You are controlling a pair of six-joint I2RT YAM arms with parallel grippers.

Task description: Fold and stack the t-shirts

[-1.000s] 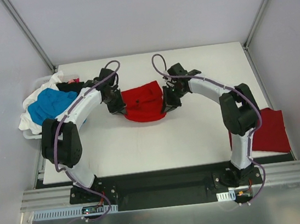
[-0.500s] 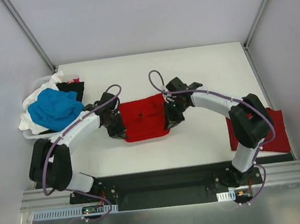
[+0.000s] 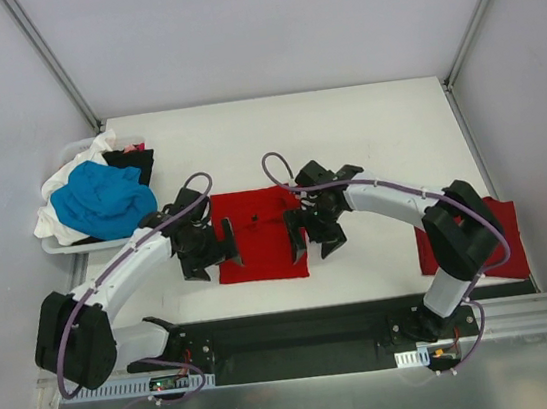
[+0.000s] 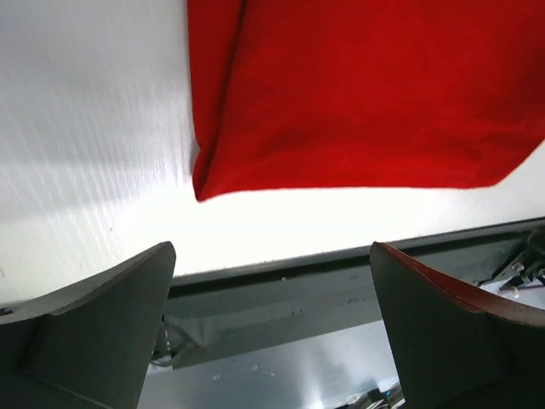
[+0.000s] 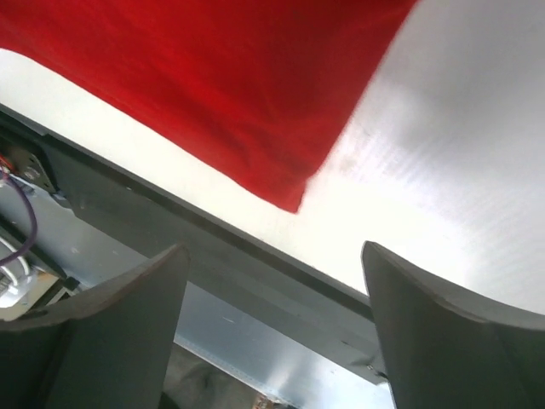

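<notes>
Red t-shirt (image 3: 259, 235) lies folded flat at the table's (image 3: 375, 131) near edge, between my claws. My left claw (image 4: 272, 256) and right claw (image 5: 274, 251) both gape wide, gripping nothing, just beside its left and right edges. A second red t-shirt (image 3: 487, 237) lies folded at the right; a blue t-shirt (image 3: 101, 199) tops the far-left pile.

A red t-shirt (image 3: 259, 235), folded to a flat, near-square packet, lies smooth at the middle of the white table (image 3: 365, 132), close to its near edge; its left side shows a doubled fold. A second red shirt (image 3: 500, 235), also folded flat, sits at the near right corner, partly hidden. At the far left, a crumpled blue shirt (image 3: 101, 199) tops a heap with white cloth (image 3: 51, 198) and a black shirt (image 3: 132, 163), possibly more beneath.
</notes>
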